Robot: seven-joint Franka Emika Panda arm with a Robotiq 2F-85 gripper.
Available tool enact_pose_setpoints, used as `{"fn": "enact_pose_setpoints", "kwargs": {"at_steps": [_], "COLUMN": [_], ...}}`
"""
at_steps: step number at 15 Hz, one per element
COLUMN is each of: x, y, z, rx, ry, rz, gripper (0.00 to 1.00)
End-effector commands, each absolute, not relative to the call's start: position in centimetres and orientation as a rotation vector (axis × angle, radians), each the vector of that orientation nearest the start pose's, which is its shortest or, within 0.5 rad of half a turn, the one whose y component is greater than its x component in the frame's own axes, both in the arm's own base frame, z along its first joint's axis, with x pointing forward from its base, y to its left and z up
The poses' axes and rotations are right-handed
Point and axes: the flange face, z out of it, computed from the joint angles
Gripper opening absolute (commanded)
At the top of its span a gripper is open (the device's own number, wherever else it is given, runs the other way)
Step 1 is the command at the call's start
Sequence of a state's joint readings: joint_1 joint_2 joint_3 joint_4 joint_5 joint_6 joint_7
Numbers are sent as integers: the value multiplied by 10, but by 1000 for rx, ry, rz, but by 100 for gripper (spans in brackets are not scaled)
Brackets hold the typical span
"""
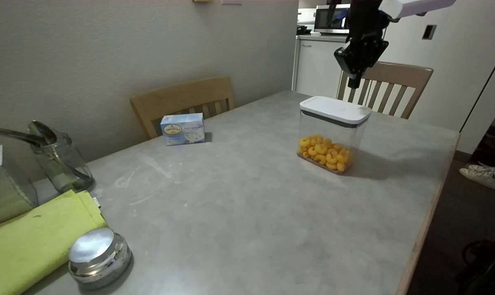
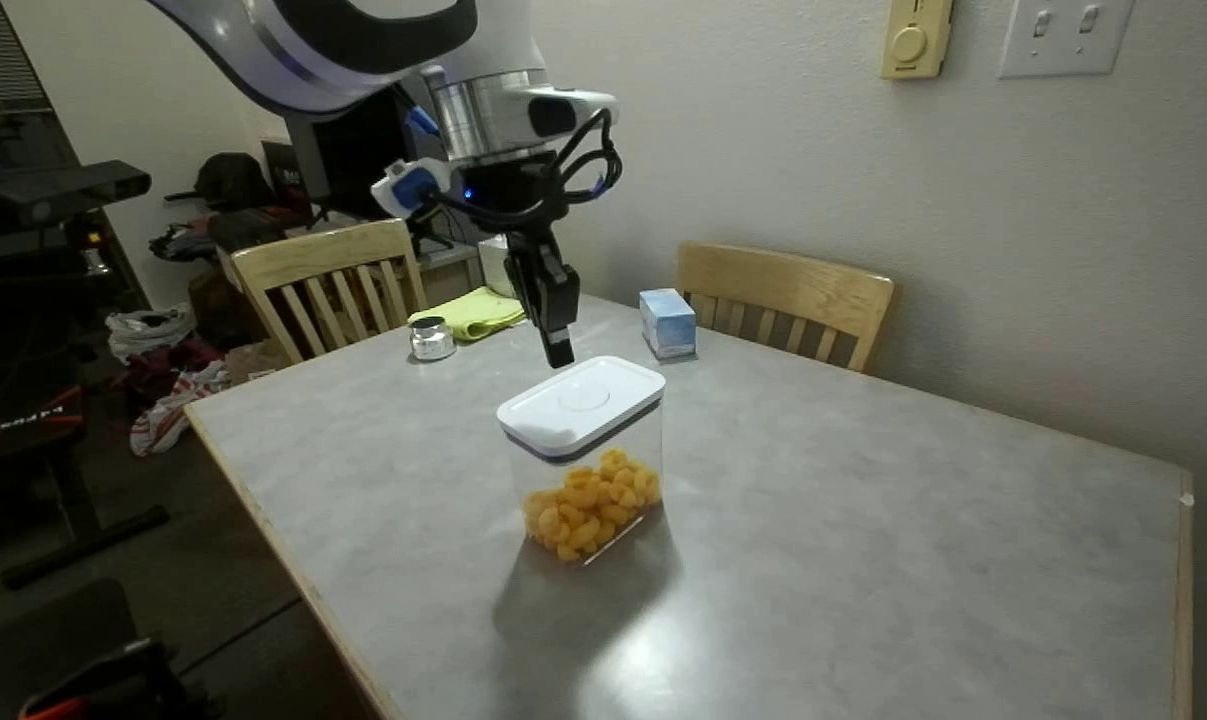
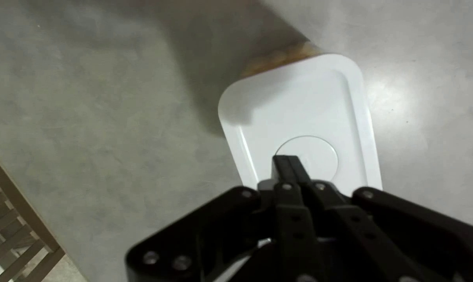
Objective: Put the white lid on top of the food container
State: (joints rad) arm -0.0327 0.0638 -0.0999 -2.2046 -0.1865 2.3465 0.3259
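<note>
In an exterior view, the white Panda arm (image 2: pixel 363 55) reaches in from the left, its wrist (image 2: pixel 508 120) turned downward. The black Robotiq end effector (image 3: pixel 287 157) points down at a slight tilt, its fingers (image 3: pixel 293 225) together at the tips.

white arm (image 2: pixel 493 50), black cables (image 2: pixel 614 165), screw-studded black gripper (image 3: pixel 288 159)

Lid (image 1: pixel 335 110) on container (image 1: pixel 328 128), pasta (image 1: pixel 324 151) inside; container on table (image 1: pixel 251 229). Gripper (image 3: pixel 286 158) above lid, apart. In exterior view: box (image 1: pixel 183 130) left of container; further left, cutlery (image 1: pixel 43 132) in jar (image 1: pixel 63 166), jar behind towel (image 1: pixel 46 237), tin (image 1: pixel 100 259) right of towel.
</note>
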Motion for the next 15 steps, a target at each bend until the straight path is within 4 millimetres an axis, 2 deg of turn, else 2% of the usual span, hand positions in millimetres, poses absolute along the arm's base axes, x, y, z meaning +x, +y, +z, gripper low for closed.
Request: {"fn": "enact_pose_setpoints", "kwargs": {"at_steps": [1, 10, 15], "x": [541, 541, 543], "y": [-73, -66, -61], "z": [366, 367, 373], "rx": [-3227, -3229, -3236], "ry": [542, 504, 485], "rz": [-125, -110, -113], "gripper": [33, 97, 100]}}
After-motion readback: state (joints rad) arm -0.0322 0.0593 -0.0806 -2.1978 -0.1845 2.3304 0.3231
